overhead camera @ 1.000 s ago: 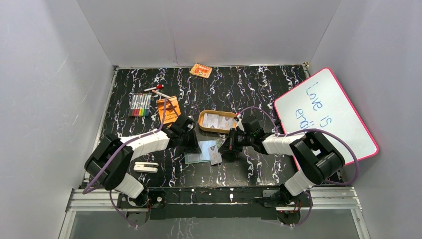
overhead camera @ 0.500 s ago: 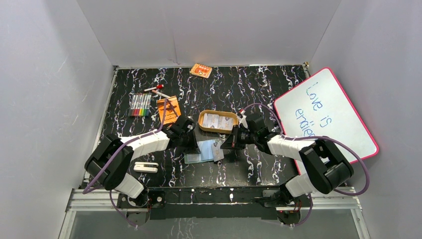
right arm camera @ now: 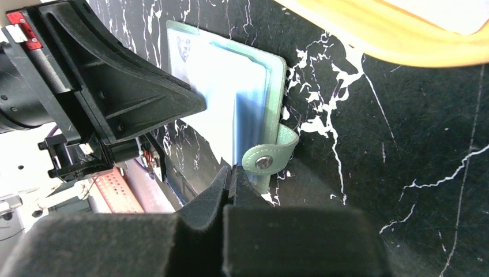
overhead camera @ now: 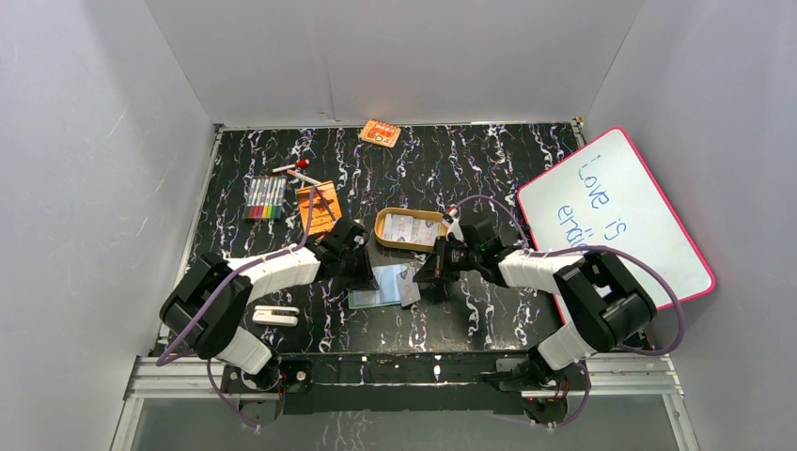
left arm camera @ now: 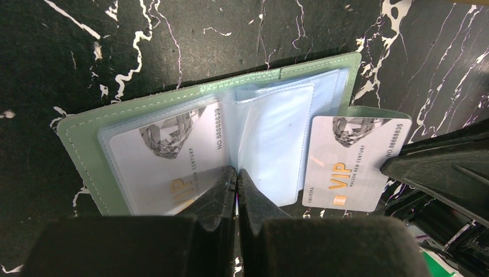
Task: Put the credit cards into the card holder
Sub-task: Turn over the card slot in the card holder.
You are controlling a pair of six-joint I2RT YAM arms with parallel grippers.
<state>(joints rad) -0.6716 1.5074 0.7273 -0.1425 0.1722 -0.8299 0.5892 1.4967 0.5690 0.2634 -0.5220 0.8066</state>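
The sage-green card holder [left arm camera: 86, 150] lies open on the table, also seen in the top view [overhead camera: 376, 287]. One credit card [left arm camera: 167, 144] sits inside its left clear sleeve. My left gripper [left arm camera: 236, 172] is shut, with its tips on the holder's middle fold. My right gripper [right arm camera: 232, 173] is shut on the right edge of a second credit card [left arm camera: 354, 161]. It holds this card at the holder's right side, over the snap tab [right arm camera: 265, 158]. In the top view the two grippers, left [overhead camera: 365, 272] and right [overhead camera: 425, 277], face each other across the holder.
A tan oval tray [overhead camera: 383, 224] holding pale printed cards stands just behind the holder. An orange booklet [overhead camera: 318, 207] and markers [overhead camera: 265, 197] lie at back left. An orange-and-white packet [overhead camera: 380, 132] lies at the far edge. A whiteboard [overhead camera: 611, 211] is on the right, and a small white object [overhead camera: 275, 316] lies near left.
My right gripper, with the card, drew back to the right and a little up, then edged back toward the holder. The left gripper and the holder have stayed put.
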